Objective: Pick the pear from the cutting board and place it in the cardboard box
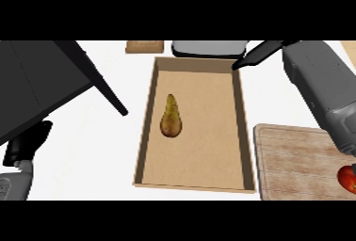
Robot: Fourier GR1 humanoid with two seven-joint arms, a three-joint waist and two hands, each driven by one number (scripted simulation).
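A brownish-green pear (170,117) lies inside the long cardboard box (243,141) at the middle of the counter, a little left of the box's centre line. The wooden cutting board (295,160) sits just right of the box. My right hand (256,55) hangs over the box's far right corner, fingers straight and holding nothing, well apart from the pear. Its grey forearm (316,84) crosses above the board's far edge. My left hand (26,142) rests at the lower left, fingers relaxed, away from the box.
A red round fruit (348,179) sits on the board at the right edge. A large dark slanted shape (49,80) fills the upper left. A grey appliance (208,48) and a small brown board (144,46) lie beyond the box.
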